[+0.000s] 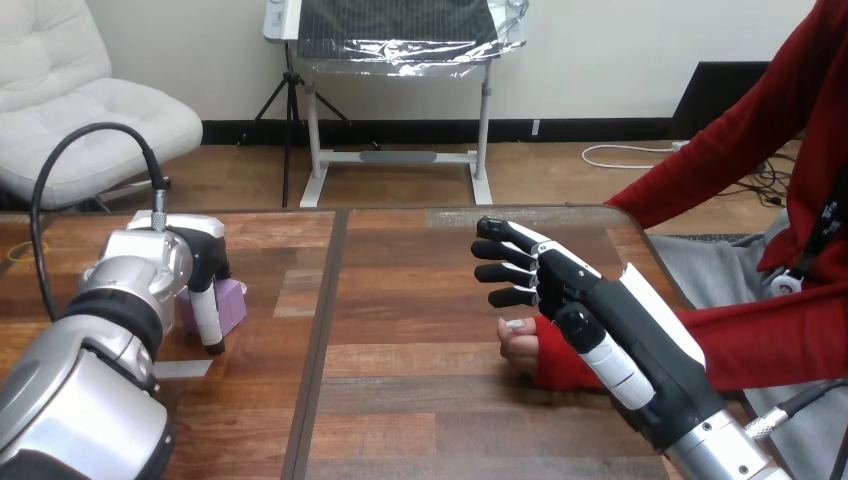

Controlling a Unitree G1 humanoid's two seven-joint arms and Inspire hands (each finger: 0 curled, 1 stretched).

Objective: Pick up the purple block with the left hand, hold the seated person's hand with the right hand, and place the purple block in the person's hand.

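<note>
The wooden table [400, 400] is carrying everything here. The right robot hand [575, 295] is hovering over the table's right part with its fingers spread and nearly straight, pointing left and closing on nothing. Just below and in front of it, the person's hand [518, 348] is resting on the table, curled into a loose fist at the end of a red sleeve. Whether the two are touching is not clear.

At the table's left, the left robot hand [200, 262] is bending down over the purple block [232, 303], covering its top and part of its near face. Whether it is actually clamping the block I cannot tell. The block is sitting on the table against this hand.

The block is looking small, solid and square-edged, so it is probably light and rigid, with nothing fragile about it. Its faces are appearing smooth, which suggests it could slide under a weak pinch. The safest hold is likely across two opposite flat sides, squeezed squarely rather than on the corners.

No label, brand or writing is showing on the block.
</note>
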